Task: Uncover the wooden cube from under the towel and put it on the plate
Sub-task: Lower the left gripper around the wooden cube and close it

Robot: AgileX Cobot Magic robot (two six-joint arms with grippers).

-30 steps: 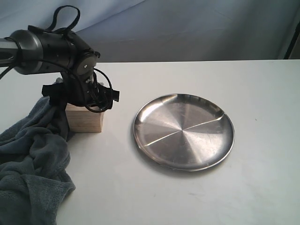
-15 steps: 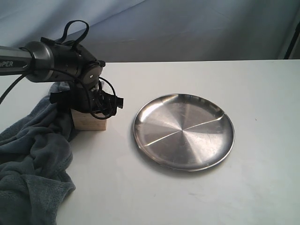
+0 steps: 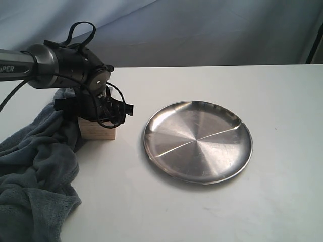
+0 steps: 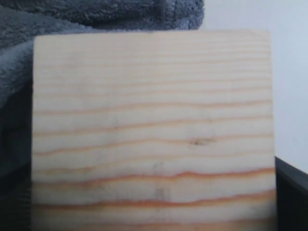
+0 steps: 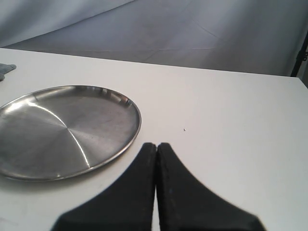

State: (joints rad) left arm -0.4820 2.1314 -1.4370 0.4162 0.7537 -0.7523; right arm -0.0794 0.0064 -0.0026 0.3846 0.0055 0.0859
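Observation:
The wooden cube (image 3: 98, 132) stands on the white table, left of the steel plate (image 3: 198, 141). My left gripper (image 3: 96, 121) is down over the cube, hiding its top in the exterior view. In the left wrist view the cube (image 4: 154, 125) fills the picture, and a dark finger (image 4: 291, 192) shows at each of its sides, but the gripper is still wide open. The dark-grey towel (image 3: 35, 166) lies bunched against the cube's left side. My right gripper (image 5: 157, 147) is shut and holds nothing, hovering beside the plate (image 5: 62, 130).
The towel (image 4: 96, 14) heaps up behind the cube and spreads to the table's front left corner. A grey backdrop (image 3: 202, 30) rises behind the table's far edge. White tabletop (image 3: 282, 101) surrounds the plate.
My left gripper came down over the cube and shifted a little right. Its wrist now covers the cube's top, and the cube has nudged slightly right.

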